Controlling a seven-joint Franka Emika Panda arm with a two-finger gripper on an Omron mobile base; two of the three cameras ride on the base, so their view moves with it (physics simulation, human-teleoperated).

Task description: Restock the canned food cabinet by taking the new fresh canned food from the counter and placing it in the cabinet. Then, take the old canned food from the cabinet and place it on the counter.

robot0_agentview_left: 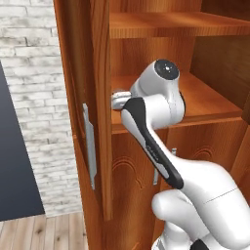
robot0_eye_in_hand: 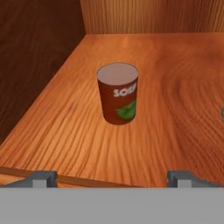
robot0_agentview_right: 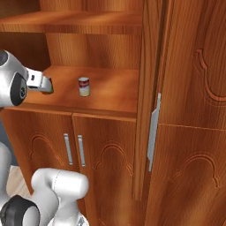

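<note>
Can [robot0_eye_in_hand: 117, 93] stood upright on the middle cabinet [robot0_agentview_right: 110, 95] shelf, ahead of the gripper [robot0_eye_in_hand: 112, 178] and apart from it. Gripper jaws were spread wide at the shelf's front edge, holding nothing. Cabinet door [robot0_agentview_right: 190, 114] stood open to the right.

The old canned food [robot0_eye_in_hand: 118, 93] (short, red, green label patch, grey top) stands upright on a shelf of the canned food cabinet [robot0_agentview_right: 185, 132]. It sits mid-shelf, the back wall at its 12 o'clock in the hand view.
</note>
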